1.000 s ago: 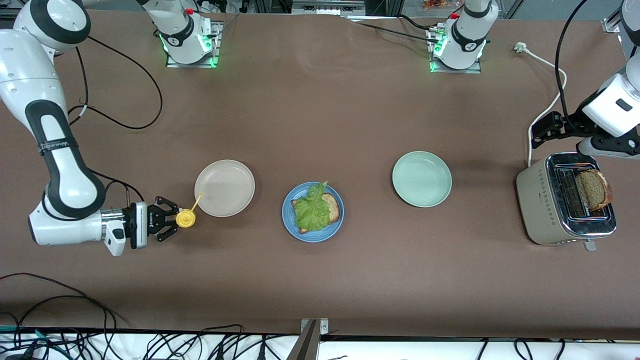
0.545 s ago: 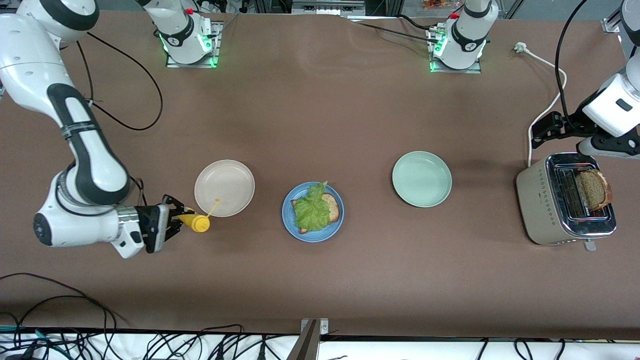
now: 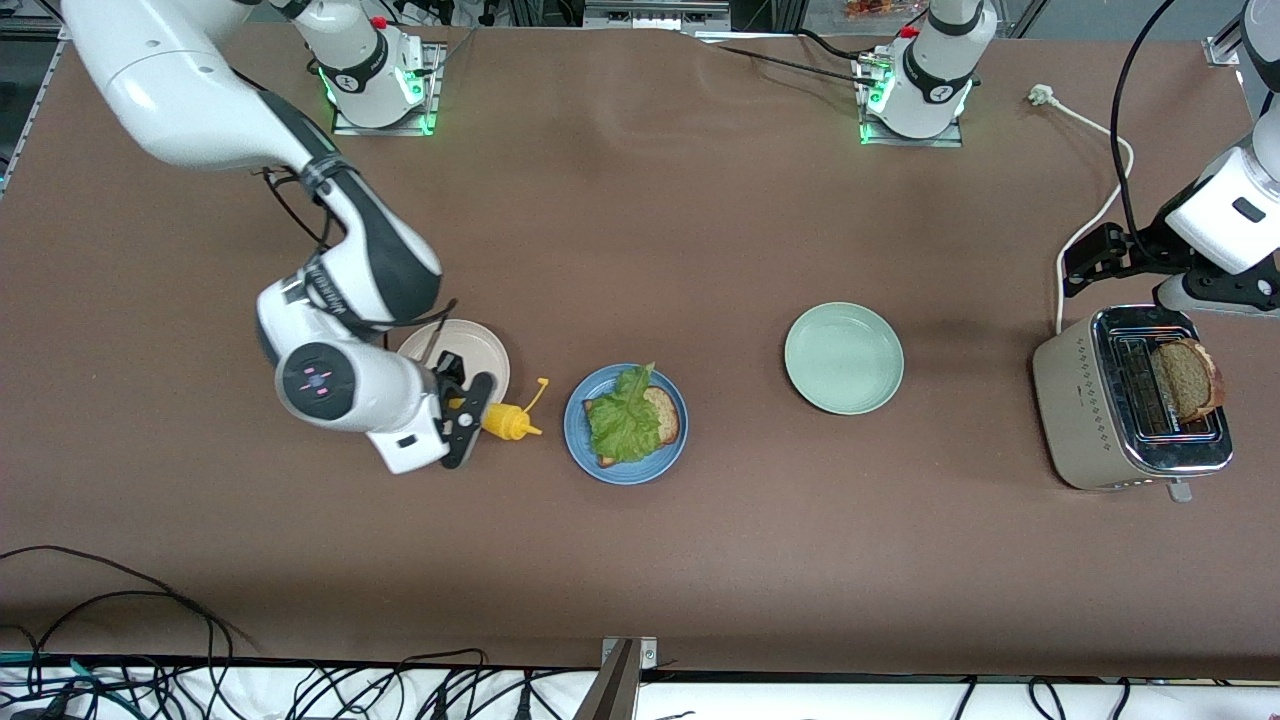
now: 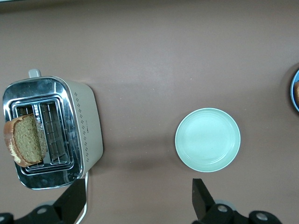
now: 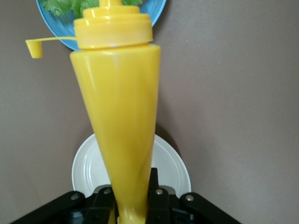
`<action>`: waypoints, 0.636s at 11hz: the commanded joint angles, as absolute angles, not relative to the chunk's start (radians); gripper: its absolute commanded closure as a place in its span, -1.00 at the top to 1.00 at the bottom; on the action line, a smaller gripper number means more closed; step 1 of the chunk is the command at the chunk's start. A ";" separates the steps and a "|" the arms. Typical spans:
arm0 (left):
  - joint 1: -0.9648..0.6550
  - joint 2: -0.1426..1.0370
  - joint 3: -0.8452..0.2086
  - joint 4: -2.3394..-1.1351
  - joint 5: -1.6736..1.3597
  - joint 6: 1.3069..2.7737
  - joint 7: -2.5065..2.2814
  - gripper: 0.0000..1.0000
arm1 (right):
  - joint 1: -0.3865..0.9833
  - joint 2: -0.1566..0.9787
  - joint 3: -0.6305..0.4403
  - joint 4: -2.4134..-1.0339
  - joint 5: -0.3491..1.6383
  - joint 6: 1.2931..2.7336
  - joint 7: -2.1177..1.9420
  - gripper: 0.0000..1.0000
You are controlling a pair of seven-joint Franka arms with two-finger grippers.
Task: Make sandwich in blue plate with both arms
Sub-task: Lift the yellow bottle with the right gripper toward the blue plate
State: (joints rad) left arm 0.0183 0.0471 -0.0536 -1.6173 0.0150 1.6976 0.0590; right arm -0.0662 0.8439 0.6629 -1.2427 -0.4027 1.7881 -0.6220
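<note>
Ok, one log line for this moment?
right gripper: holds yellow squeeze bottle, tipped toward round blue plate | plate: bread slice, lettuce leaf | left gripper: open, over table near toaster

Brown, plain tabletop [image 3: 640, 250]. Medium-blue plate [image 3: 583, 447] with brown, speckled bread [image 3: 664, 414] under bright green lettuce [image 3: 624, 420]. At nine o'clock of it, a yellow squeeze bottle [image 3: 507, 421] with yellow cap, in the black right gripper [image 3: 462, 418] on a white-and-black arm. Beige plate [image 3: 484, 347] beside. At three o'clock, pale green plate [image 3: 843, 358]. Further on, cream toaster [image 3: 1128, 398], dotted diamond pattern, chrome top, brown slice [image 3: 1187, 378] inside. Black left gripper [image 4: 135, 205].
</note>
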 commanded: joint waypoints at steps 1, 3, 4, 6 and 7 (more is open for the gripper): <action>0.025 0.040 -0.055 -1.611 -0.009 1.683 0.058 1.00 | -0.023 0.830 0.634 -1.249 -0.492 1.772 -0.594 -1.00; 0.025 0.038 -0.055 -1.609 -0.009 1.683 0.058 1.00 | 0.041 0.830 0.605 -1.250 -0.572 1.770 -0.537 -1.00; 0.025 0.040 -0.055 -1.609 -0.009 1.683 0.060 1.00 | 0.095 0.831 0.579 -1.250 -0.613 1.769 -0.507 -1.00; 0.025 0.040 -0.055 -1.609 -0.009 1.683 0.060 1.00 | 0.178 0.830 0.522 -1.246 -0.612 1.761 -0.476 -1.00; 0.025 0.038 -0.055 -1.609 -0.009 1.683 0.060 1.00 | 0.225 0.833 0.490 -1.235 -0.614 1.743 -0.453 -1.00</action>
State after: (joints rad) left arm 0.0190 0.0471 -0.0536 -1.6172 0.0150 1.6976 0.0590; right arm 0.1328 0.8451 0.5602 -1.2471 -0.5928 1.7797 -0.4993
